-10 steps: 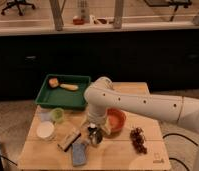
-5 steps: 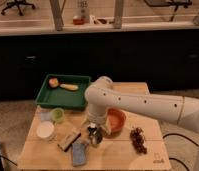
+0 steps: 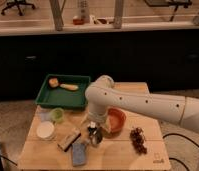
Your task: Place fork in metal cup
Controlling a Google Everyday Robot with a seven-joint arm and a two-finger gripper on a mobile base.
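Observation:
My gripper (image 3: 94, 130) hangs at the end of the white arm (image 3: 138, 102), just left of the orange bowl (image 3: 116, 120) at the middle of the wooden table (image 3: 118, 156). It is right above the small dark metal cup (image 3: 95, 138), which it partly covers. The fork does not show; it is hidden or out of view behind the gripper and the arm.
A green tray (image 3: 48, 97) with a round reddish-yellow fruit and a long pale-yellow item stands at the back left. A light green cup (image 3: 56, 115), a white round container (image 3: 45, 130), a brown block (image 3: 69, 140) and a blue object (image 3: 79, 154) lie left of the gripper. A dark clump (image 3: 138, 140) lies to the right.

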